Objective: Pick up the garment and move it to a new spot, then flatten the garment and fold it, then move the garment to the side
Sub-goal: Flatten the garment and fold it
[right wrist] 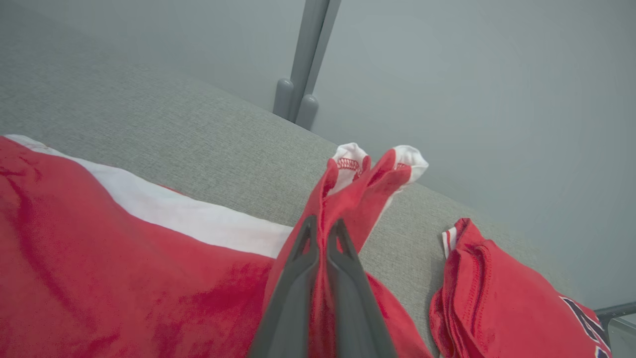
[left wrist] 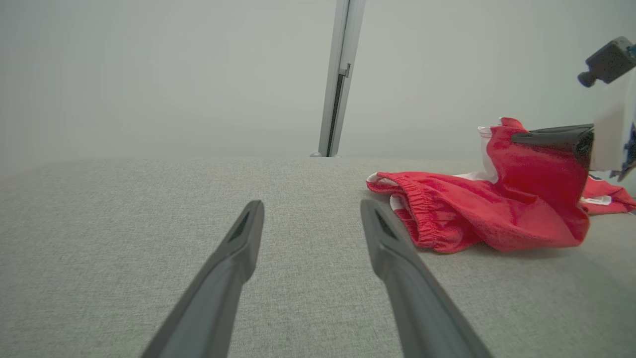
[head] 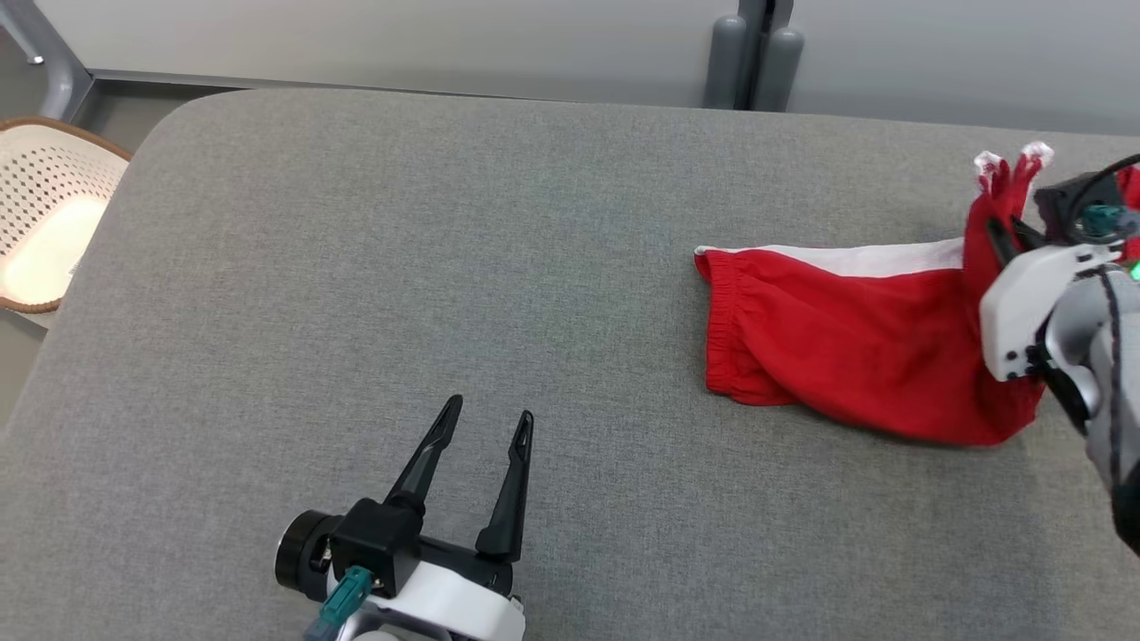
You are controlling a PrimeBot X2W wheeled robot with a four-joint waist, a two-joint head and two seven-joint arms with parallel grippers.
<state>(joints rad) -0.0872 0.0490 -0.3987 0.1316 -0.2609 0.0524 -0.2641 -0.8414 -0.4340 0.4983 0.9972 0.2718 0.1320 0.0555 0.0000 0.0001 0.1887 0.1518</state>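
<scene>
Right gripper point(right wrist: 323, 226) pinches shorts point(head: 837, 356) hem; a lift might snag the shirt point(right wrist: 497, 298) just beside it. Left gripper point(head: 492, 417) spread.

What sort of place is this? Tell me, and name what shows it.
Probably a robot test cell set up for laundry folding, not a home: a grey fabric-covered table, bare pale partition panels joined by a grey post, and a perforated basket beside it.

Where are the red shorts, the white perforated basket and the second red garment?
Red elastic-waisted shorts point(head: 828, 356): head view, mid cloth.
White perforated basket point(head: 53, 174): head view, holed wall.
Second red garment point(right wrist: 497, 308): right wrist view, folded body.
</scene>
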